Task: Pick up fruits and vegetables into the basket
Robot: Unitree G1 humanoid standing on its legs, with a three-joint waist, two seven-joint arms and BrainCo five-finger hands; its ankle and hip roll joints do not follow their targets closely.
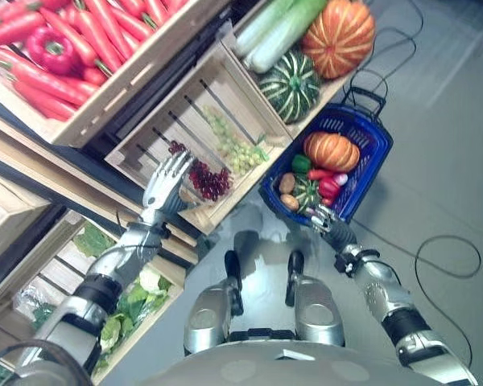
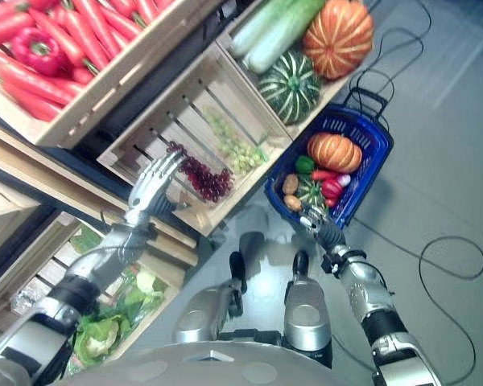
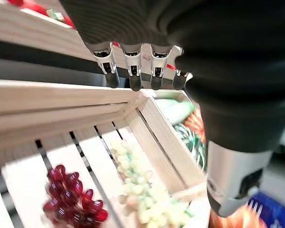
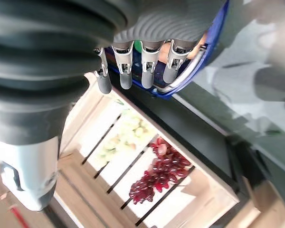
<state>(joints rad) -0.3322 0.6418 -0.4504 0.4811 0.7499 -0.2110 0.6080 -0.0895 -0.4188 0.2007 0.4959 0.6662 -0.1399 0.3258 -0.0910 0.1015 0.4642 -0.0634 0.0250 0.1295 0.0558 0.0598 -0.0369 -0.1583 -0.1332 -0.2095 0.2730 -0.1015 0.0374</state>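
Note:
The blue basket is beside the shelves and holds an orange pumpkin, red peppers, potatoes and a small striped squash. My right hand is at its near rim, fingers open by the blue edge. My left hand is open, its fingers straight, raised over the near edge of a wooden crate. Red grapes lie just past its fingertips, with green grapes further in. The left hand holds nothing.
A crate to the right holds a striped green squash, a large orange pumpkin and pale long vegetables. The upper crate has long red chili peppers and a red pepper. Leafy greens fill a low crate. Grey floor lies to the right.

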